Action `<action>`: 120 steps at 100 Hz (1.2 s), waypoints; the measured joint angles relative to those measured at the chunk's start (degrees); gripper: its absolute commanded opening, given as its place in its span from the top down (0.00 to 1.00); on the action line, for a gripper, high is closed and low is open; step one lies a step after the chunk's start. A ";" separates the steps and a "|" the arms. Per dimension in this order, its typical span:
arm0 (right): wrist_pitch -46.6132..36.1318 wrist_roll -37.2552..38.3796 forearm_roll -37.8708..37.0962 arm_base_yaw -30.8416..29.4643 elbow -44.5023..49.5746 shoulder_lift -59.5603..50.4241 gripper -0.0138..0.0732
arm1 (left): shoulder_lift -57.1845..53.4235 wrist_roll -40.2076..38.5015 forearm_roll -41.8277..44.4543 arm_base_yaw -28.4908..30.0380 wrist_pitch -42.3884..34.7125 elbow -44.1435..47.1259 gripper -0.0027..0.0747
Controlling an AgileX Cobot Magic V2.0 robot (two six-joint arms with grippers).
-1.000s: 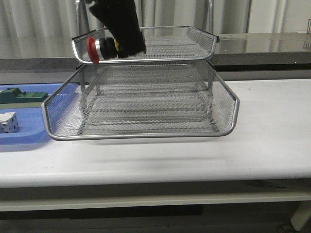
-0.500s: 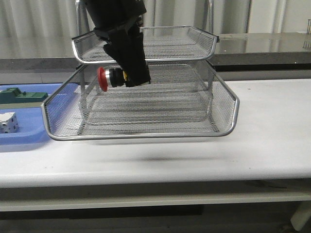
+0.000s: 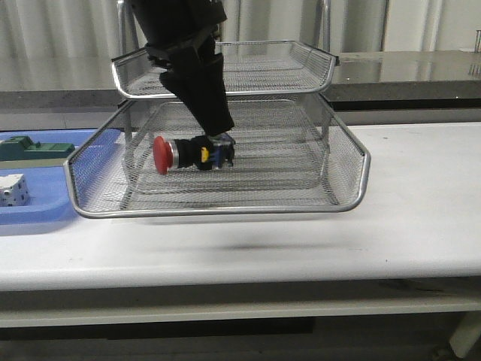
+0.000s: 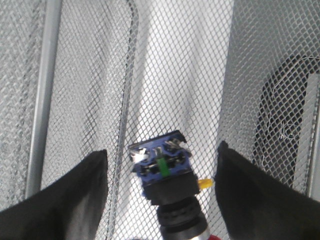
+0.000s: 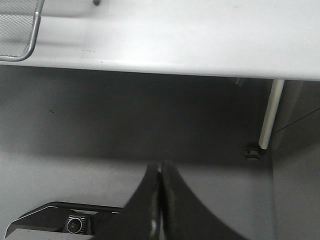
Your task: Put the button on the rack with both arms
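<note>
The button [image 3: 188,154] lies sideways, red cap to the left, low in the pulled-out middle tray of the silver wire rack [image 3: 362,169]. My left gripper [image 3: 218,129] hangs just above the button's blue end. In the left wrist view the left gripper [image 4: 162,149] is open, and the button [image 4: 167,172] sits between its black fingers [image 4: 80,195] with mesh showing on both sides, touching neither. My right gripper [image 5: 160,167] is shut with nothing in it, up above the table top, and does not show in the front view.
A flat blue tray [image 3: 37,207] at the left of the rack holds a white cube [image 3: 11,188] and a green block [image 3: 34,148]. The rack's top tray [image 3: 331,64] sits right beside the left arm. A table leg [image 5: 267,120] appears in the right wrist view.
The left gripper came down from the top tray's front rim to the middle tray with the button. The button now sits below the fingertips, let go.
</note>
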 measured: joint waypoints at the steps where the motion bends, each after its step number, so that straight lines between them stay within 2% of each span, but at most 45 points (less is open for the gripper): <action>1: 0.00 0.00 0.00 0.00 0.00 0.00 0.91 | 0.00 0.00 0.00 0.00 0.00 0.00 0.38; 18: 0.00 0.00 0.00 0.00 0.00 0.00 0.91 | -1.51 0.00 0.00 0.00 1.06 0.04 0.38; 37: 0.00 0.00 0.00 0.00 0.00 0.00 0.91 | -9.65 -2.22 0.09 0.00 4.44 0.13 0.38; 51: 0.00 0.00 0.00 0.00 0.00 0.00 0.91 | -16.64 -8.67 3.92 0.53 6.24 0.13 0.38; 62: 0.00 0.00 0.00 0.00 0.00 0.00 0.91 | -21.00 -16.72 9.85 2.34 6.60 0.13 0.38; 77: 0.00 0.00 0.00 0.00 0.00 0.00 0.91 | -25.74 -26.78 13.30 7.90 6.94 0.25 0.39; 92: 0.00 0.00 0.00 0.00 0.00 0.00 0.91 | -29.85 -31.86 13.76 15.33 6.94 2.85 0.40; 107: 0.00 0.00 0.00 0.00 0.00 0.00 0.91 | -35.26 -35.07 13.76 23.25 6.82 10.64 0.40; 120: 0.00 0.00 0.00 0.00 0.00 0.00 0.91 | -41.28 -36.23 12.91 27.50 3.62 20.68 0.40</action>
